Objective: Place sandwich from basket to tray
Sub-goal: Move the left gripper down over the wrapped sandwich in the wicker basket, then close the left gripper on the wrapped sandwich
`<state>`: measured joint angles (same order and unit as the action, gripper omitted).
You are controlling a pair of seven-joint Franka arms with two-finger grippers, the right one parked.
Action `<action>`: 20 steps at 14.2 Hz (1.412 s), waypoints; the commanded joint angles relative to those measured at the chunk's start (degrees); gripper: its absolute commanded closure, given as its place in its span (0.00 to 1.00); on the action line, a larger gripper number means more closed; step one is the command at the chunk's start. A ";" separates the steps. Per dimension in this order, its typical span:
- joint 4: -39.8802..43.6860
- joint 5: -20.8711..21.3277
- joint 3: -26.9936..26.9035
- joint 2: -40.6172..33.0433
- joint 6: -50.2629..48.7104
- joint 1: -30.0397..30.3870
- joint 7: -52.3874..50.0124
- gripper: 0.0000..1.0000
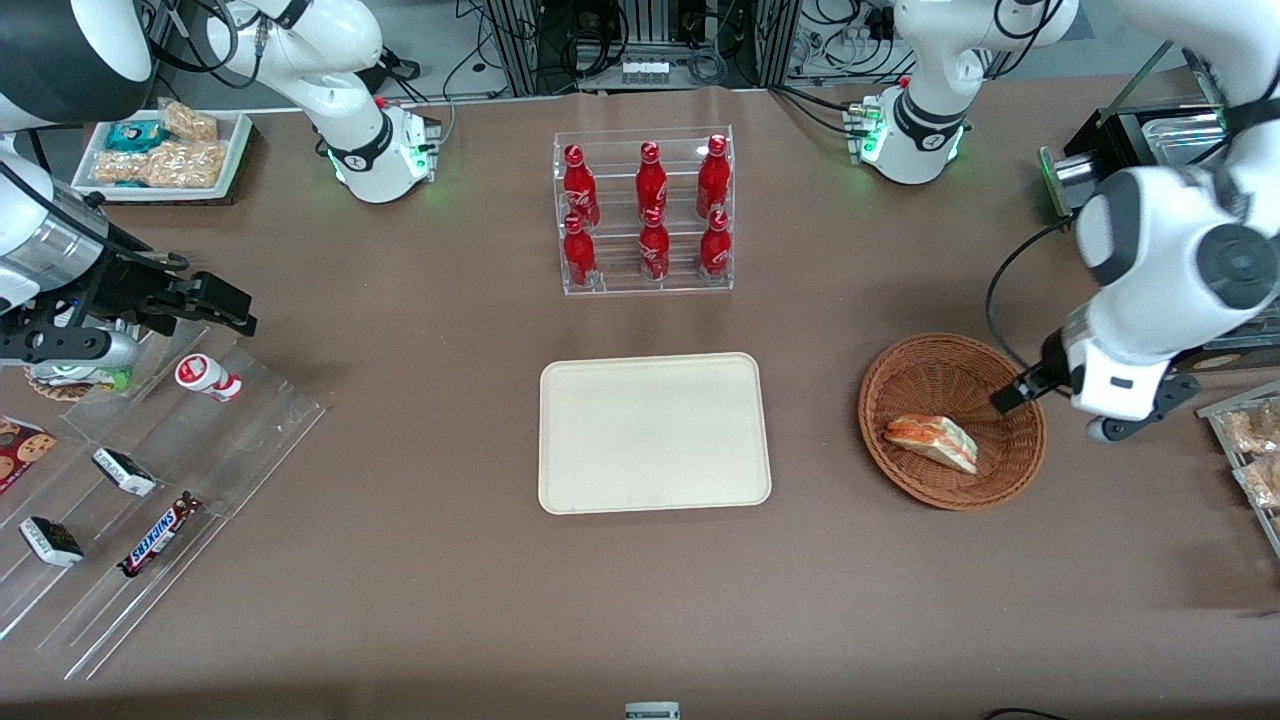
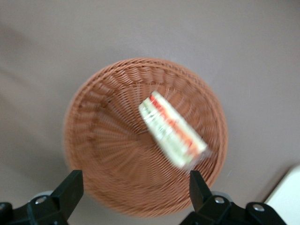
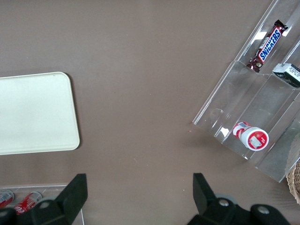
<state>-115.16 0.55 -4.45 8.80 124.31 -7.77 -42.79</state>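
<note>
Basket (image 1: 950, 420): round, shallow, reddish-brown woven wicker, sitting on the brown matte desk (image 1: 400, 580) toward the working arm's end, beside the tray.

Sandwich (image 1: 930, 442): triangular wedge of white bread with orange-red and green layers, lying flat inside the basket, on the part of its floor nearer the front camera. Long axis is running slantwise, one end pointing toward the tray, the other toward the basket's rim nearer the front edge of the desk. In the wrist view the sandwich (image 2: 172, 129) is showing its layered cut face upward, blurred.

Tray (image 1: 655, 432): flat, cream-coloured, smooth plastic, rectangular with rounded corners and a low rim, lying mid-desk with its long sides parallel to the front edge. Nothing is lying on it.

Pincer (image 1: 1010, 395): hovering over the basket's rim at the side toward the working arm's end, above and apart from the sandwich. Its black fingers (image 2: 70, 190) are standing spread wide, gripping nothing, with the basket (image 2: 112, 140) showing between them.

Clear acrylic rack (image 1: 645, 212) farther from the camera than the tray, holding six glossy red bottles with white Coca-Cola script. Toward the parked arm's end, a stepped clear rack (image 1: 170, 500) is carrying a bar (image 1: 160, 535) reading "SNICKERS".
</note>
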 commanded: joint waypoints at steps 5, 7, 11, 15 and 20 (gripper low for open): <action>-0.86 -0.73 0.49 7.36 11.56 -1.72 -27.16 0.00; -0.77 -0.82 0.84 8.60 12.61 -1.72 -27.61 0.00; -1.21 -0.64 2.51 10.10 12.62 -1.81 -27.53 0.00; -0.77 -0.99 2.69 13.35 13.84 -1.72 -27.70 0.56; 2.64 0.23 2.78 12.14 10.54 -2.33 -26.74 1.00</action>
<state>-115.63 0.43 -1.58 22.40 138.32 -9.23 -69.69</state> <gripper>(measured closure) 0.537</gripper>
